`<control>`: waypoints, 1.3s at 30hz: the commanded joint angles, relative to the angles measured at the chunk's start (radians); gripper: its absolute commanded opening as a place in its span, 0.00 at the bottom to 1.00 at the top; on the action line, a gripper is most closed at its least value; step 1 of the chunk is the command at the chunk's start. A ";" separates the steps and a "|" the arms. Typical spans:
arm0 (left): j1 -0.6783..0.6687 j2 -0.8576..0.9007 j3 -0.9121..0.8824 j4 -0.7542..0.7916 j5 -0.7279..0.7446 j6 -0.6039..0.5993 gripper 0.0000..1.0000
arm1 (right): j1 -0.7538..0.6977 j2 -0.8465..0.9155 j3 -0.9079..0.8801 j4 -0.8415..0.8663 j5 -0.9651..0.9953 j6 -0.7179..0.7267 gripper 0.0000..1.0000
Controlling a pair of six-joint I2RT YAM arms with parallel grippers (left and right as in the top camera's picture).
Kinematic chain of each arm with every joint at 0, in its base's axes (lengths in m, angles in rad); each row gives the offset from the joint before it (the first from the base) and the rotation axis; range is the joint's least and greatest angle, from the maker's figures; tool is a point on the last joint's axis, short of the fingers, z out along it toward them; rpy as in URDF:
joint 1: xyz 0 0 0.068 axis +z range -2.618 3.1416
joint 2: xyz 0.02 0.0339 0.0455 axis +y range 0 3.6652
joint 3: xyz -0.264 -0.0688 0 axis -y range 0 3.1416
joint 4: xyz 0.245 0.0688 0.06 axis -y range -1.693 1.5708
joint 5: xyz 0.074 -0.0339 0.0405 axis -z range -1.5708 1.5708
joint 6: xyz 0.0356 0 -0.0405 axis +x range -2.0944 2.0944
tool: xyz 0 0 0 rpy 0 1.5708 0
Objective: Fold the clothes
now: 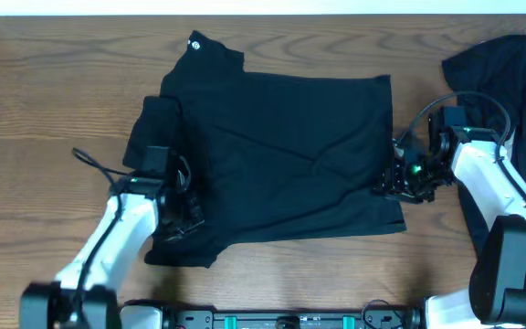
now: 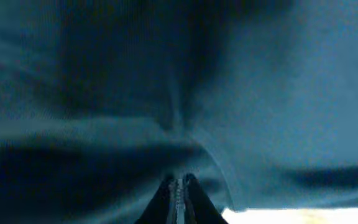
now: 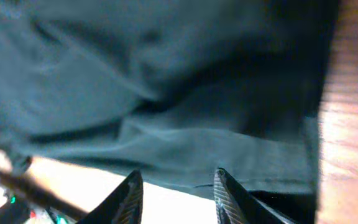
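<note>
The black clothes (image 1: 281, 155) lie spread on the wooden table, with a tiny white logo (image 1: 196, 41) near the far left corner. My left gripper (image 1: 183, 217) is over the garment's front left part; in the left wrist view its fingers (image 2: 180, 182) are shut, tips against the dark fabric (image 2: 166, 93), and I cannot tell if cloth is pinched. My right gripper (image 1: 393, 180) is at the garment's right edge; in the right wrist view its fingers (image 3: 176, 177) are open, with the hem (image 3: 229, 155) just beyond them.
A second dark garment (image 1: 505, 73) lies at the far right, partly over something white. Bare wooden table (image 1: 44, 110) surrounds the clothes. A black cable (image 1: 89, 160) trails by the left arm.
</note>
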 commanded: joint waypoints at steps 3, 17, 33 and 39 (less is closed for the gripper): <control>-0.009 0.131 -0.022 0.046 -0.021 -0.006 0.06 | 0.009 -0.034 0.000 0.008 -0.160 -0.115 0.34; -0.009 0.206 -0.022 -0.166 0.074 0.002 0.06 | 0.035 -0.054 0.000 0.166 -0.053 0.075 0.26; -0.009 0.133 -0.003 -0.126 0.080 0.028 0.06 | 0.115 0.044 0.000 0.407 0.242 0.359 0.06; -0.009 0.133 -0.003 -0.114 0.080 0.028 0.06 | 0.146 0.187 0.000 0.398 0.308 0.404 0.01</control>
